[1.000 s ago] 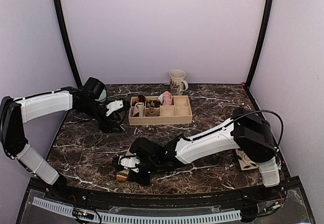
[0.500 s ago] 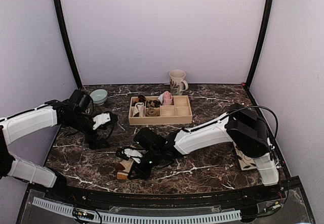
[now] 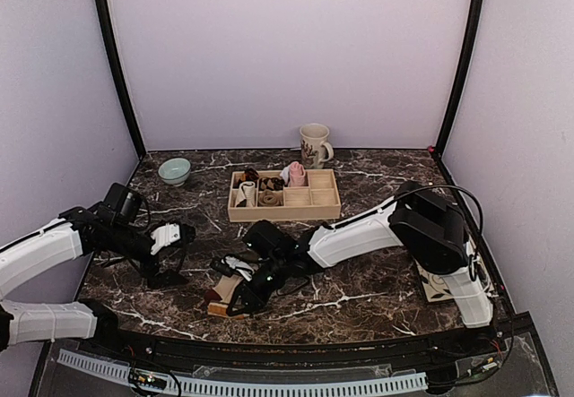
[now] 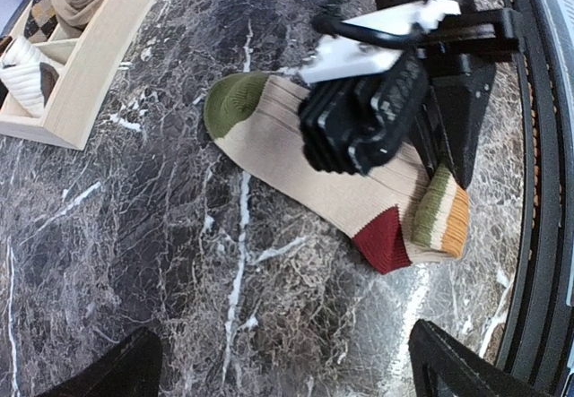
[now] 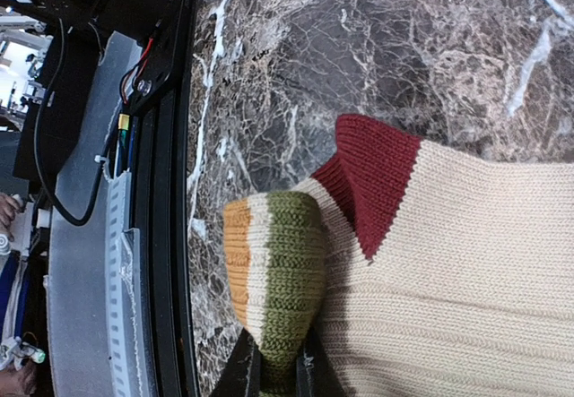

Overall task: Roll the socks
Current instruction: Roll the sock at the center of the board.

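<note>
A dark marble tabletop (image 3: pixel 377 191) fills the scene, with two white-and-black robot arms reaching across it from the near edge. The right arm (image 3: pixel 359 236) stretches left across the front. The left arm (image 3: pixel 40 249) comes in from the left side.

A shallow wooden tray (image 3: pixel 285 211) with compartments sits toward the back, holding small rolled bundles. One of them looks like a rolled pink sock (image 3: pixel 296 175), though the view is too small to be sure.

The tan sock (image 4: pixel 269 146) lies flat on the tabletop near the front edge, in front of the tray. It has an olive toe, a dark-red heel and a striped cuff. The right gripper (image 5: pixel 276 370) is pressed together, pinching that cuff. The left gripper (image 3: pixel 175 254) hangs just left of the sock, spread wide and holding nothing.

A cream mug (image 3: pixel 314 144) stands behind the tray. A pale green bowl (image 3: pixel 174 170) sits at the back left.
</note>
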